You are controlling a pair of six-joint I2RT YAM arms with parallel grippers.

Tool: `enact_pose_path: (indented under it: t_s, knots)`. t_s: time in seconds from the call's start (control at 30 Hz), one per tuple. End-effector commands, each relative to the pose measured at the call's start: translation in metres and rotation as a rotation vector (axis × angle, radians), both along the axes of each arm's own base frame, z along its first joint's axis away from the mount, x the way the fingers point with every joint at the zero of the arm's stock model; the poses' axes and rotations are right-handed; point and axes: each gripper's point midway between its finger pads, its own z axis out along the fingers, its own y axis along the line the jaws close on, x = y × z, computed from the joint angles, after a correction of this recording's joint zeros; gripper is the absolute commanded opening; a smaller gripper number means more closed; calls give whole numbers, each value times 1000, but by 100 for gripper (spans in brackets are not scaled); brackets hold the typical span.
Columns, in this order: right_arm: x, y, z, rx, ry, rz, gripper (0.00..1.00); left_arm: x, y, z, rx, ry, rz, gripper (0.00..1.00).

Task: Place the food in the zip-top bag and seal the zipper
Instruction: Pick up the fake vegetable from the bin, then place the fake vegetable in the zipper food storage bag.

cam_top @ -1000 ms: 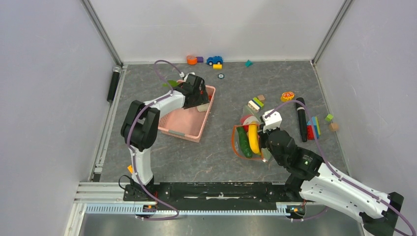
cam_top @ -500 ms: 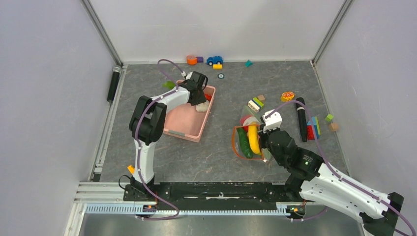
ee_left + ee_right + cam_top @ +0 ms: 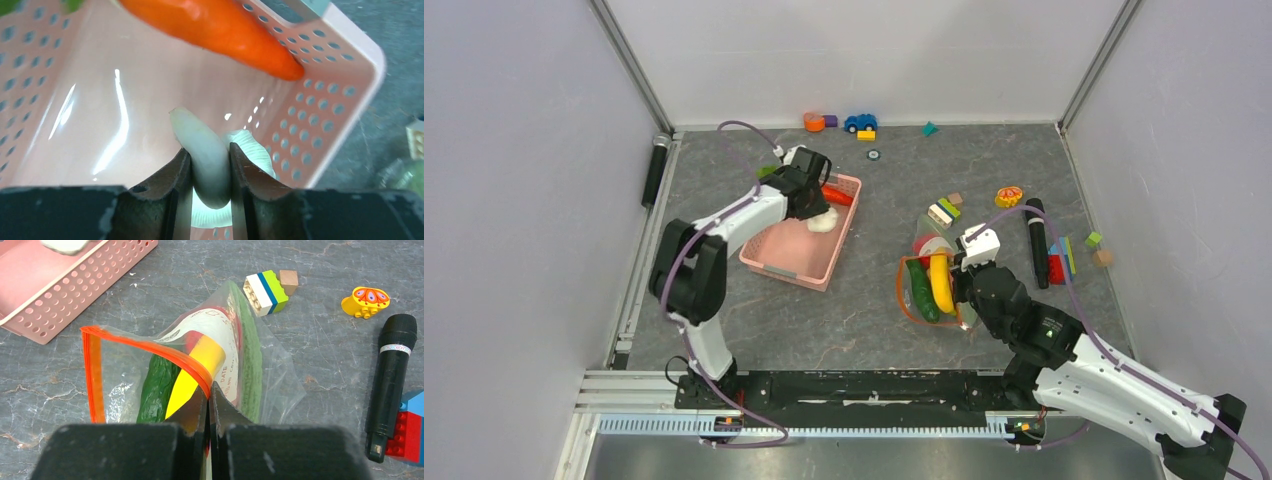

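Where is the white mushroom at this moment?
In the pink basket on the table's left, pinched by the left gripper; the mushroom sits just below the carrot.

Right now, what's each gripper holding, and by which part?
Left gripper: the white mushroom, pinched by its stem inside the pink basket. Right gripper: the zip-top bag, clamped at the orange-red zipper along its mouth.

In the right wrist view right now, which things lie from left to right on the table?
Pink perforated plastic basket → clear zip-top bag with orange-red mouth → yellow toy with orange pattern → black cylindrical microphone.
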Motion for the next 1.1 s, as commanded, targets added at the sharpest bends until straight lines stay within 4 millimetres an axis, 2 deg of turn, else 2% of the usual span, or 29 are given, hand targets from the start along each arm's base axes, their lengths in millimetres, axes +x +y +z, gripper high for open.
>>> enact_pose_path:
  t_s: [0.0,0.23,0.4,0.47,0.57,0.67,0.77,0.9,1.07]
  knots:
    - [4,1,15,51,-46,-17,1,-21,16,54,-51,-112,21,25]
    - [5,1,15,49,-46,-18,1,-74,40,82,-95,-201,-3,25]
    - [5,1,15,48,-45,-22,1,-106,34,102,-186,-258,-109,26]
    - [5,1,15,49,-44,-20,1,-117,24,105,-228,-276,-195,28]
    - [5,1,15,46,-45,-21,1,-136,-3,117,-344,-295,-375,28]
    - [5,1,15,48,-45,-19,1,-159,-32,135,-486,-328,-560,30]
    - [5,1,15,47,-45,-20,1,-177,-51,152,-582,-368,-704,31]
    - [5,2,16,51,-46,-16,1,-195,-68,161,-602,-392,-795,27]
    - [4,2,15,51,-44,-11,1,-229,-99,172,-612,-437,-968,28]
